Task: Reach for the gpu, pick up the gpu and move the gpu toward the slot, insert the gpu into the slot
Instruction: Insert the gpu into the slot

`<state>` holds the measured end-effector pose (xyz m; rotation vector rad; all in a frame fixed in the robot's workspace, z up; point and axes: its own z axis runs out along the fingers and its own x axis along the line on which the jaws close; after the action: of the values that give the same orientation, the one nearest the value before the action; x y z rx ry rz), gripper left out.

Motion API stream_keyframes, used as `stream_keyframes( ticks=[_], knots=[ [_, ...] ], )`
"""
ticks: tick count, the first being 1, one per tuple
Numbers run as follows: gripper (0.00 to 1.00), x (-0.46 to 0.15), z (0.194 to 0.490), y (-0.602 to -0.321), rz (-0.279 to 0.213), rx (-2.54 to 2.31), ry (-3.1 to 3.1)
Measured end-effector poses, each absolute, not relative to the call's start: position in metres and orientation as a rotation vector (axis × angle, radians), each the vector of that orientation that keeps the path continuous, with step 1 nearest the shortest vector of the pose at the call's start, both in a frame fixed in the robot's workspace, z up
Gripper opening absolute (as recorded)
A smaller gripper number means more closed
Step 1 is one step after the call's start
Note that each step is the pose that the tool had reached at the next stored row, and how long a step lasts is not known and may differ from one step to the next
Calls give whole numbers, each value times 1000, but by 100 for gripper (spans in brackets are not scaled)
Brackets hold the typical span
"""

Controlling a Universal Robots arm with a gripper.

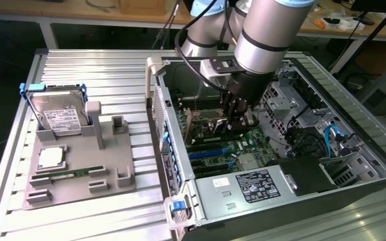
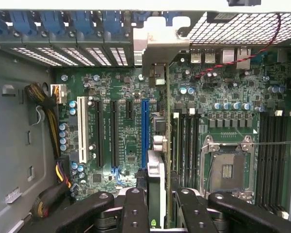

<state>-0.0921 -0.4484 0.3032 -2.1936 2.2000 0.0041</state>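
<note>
My gripper (image 1: 236,119) is down inside the open computer case, over the motherboard (image 2: 126,160). It is shut on the gpu (image 2: 156,184), which I see edge-on between the two black fingers (image 2: 135,213). The card's silvery end bracket (image 2: 160,48) points toward the case's rear wall. The gpu (image 1: 211,134) stands upright on its edge, close to the board. A long blue slot (image 2: 145,131) runs just beside it, and the card hides the board directly beneath itself. Whether its edge sits in a slot I cannot tell.
Black and white slots (image 2: 82,136), a CPU socket (image 2: 226,167) and memory slots (image 2: 189,141) flank the card. Cables (image 2: 48,107) hang by the case wall. Outside, a grey holder (image 1: 79,170) carries a hard drive (image 1: 59,113) and a memory stick (image 1: 69,174). A power supply (image 1: 247,188) fills the case's near end.
</note>
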Motion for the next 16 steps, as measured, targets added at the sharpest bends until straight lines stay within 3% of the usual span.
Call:
stream_keyframes(
  ticks=[16],
  knots=[
    [27, -96, 289, -449, 6, -2193, 2199]
  ],
)
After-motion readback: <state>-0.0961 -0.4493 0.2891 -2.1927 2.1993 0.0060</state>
